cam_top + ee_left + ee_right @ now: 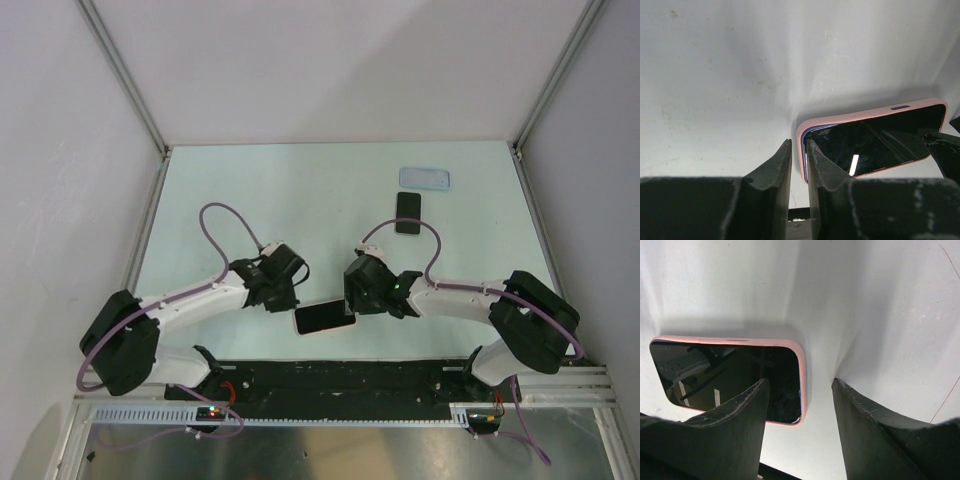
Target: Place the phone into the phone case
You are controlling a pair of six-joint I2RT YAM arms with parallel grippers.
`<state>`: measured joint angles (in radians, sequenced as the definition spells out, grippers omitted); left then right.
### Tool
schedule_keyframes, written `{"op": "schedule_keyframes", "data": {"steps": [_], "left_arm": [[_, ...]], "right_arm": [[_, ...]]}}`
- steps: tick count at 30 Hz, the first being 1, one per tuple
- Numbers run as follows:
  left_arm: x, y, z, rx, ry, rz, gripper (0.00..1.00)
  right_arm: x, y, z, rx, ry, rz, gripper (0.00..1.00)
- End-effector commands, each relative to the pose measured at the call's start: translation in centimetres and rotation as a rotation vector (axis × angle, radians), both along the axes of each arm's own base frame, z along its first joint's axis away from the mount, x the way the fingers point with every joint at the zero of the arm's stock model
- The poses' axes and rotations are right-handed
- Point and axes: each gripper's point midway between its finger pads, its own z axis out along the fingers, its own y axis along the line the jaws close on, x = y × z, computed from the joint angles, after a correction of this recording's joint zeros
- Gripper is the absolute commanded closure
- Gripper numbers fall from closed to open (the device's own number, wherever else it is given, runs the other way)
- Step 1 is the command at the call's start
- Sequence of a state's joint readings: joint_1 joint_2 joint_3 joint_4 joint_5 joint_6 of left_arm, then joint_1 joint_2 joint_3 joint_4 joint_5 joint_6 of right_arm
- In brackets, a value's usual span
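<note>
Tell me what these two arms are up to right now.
Both arms bend over a pink-rimmed slab lying near the table's near edge. The left gripper sits at one end of it, fingers barely apart with nothing between them. The right gripper is about half open at the other end, one finger over the screen. Neither grips it. The phone and the phone case lie farther back on the right, untouched, and the phone is not in the case.
</note>
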<state>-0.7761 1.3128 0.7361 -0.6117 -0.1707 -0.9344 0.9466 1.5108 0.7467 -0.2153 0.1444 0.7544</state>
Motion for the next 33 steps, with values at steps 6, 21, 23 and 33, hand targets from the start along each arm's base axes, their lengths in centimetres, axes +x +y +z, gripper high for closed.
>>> {"op": "schedule_keyframes", "data": {"steps": [6, 21, 23, 33], "left_arm": [[-0.2, -1.3, -1.1, -0.034, 0.016, -0.056, 0.78], [-4.0, 1.3, -4.9, 0.034, 0.119, -0.021, 0.87], [-4.4, 1.8, -5.3, 0.05, 0.127, -0.011, 0.88], [-5.8, 2.9, -6.8, 0.14, 0.169, -0.003, 0.92]], "right_arm": [[0.5, 0.4, 0.1, -0.008, -0.005, 0.006, 0.41], [0.3, 0.3, -0.3, -0.02, 0.0, 0.007, 0.41], [0.3, 0.3, -0.4, -0.023, 0.003, 0.008, 0.41], [0.2, 0.0, -0.6, -0.045, 0.0, 0.009, 0.41]]}}
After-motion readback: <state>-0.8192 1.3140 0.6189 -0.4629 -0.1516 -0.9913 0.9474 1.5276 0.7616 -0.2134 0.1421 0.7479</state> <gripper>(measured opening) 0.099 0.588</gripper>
